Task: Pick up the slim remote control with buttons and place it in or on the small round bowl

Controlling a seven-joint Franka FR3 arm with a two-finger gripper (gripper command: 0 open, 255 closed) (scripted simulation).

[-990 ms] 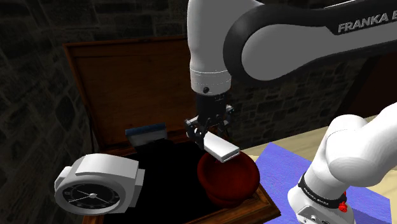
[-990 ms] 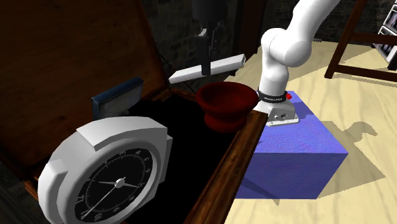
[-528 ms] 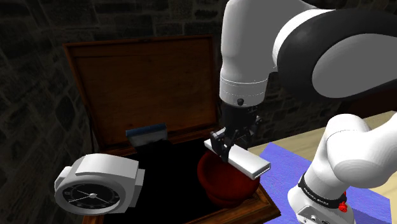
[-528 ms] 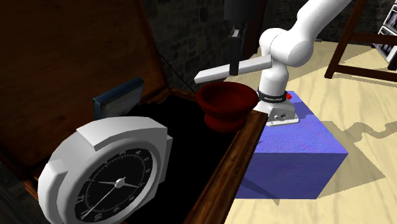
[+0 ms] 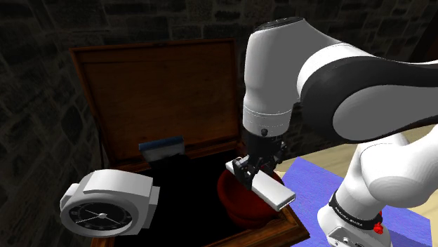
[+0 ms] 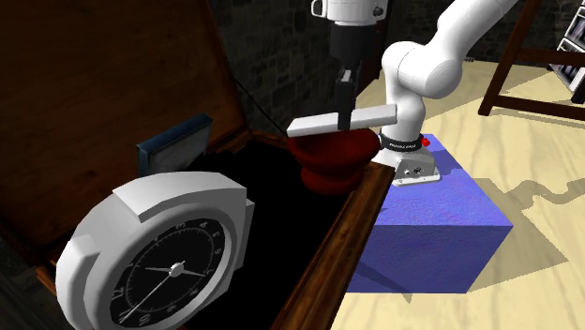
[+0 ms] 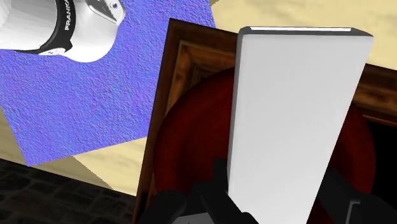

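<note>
- Remote point(image 5: 267, 188) is up in the air, a plain white slab with no buttons drawn on the faces on show, and it is clamped near its middle between the black fingers of the gripper point(image 5: 248, 167).
- Pickup is done, then: nothing is under the remote but the grip.
- Right below it sits the dark red bowl point(image 5: 234, 201). In the second exterior view the remote point(image 6: 343, 120) lies nearly flat across the bowl's point(image 6: 328, 160) rim line, very close. I cannot tell whether they touch.
- From the wrist, the remote point(image 7: 294, 114) runs lengthwise across the bowl point(image 7: 186, 147), its far end reaching past the rim toward the wooden edge of the chest point(image 7: 167, 95).
- What's left, by my reading: a short descent, then letting go. It looks long for this bowl, so it would rest propped or across the rim.
- Further out, the bowl stands in the chest's corner nearest the blue stand point(image 6: 441, 217). The big white clock point(image 5: 109, 203) is well apart, no bother.
</note>
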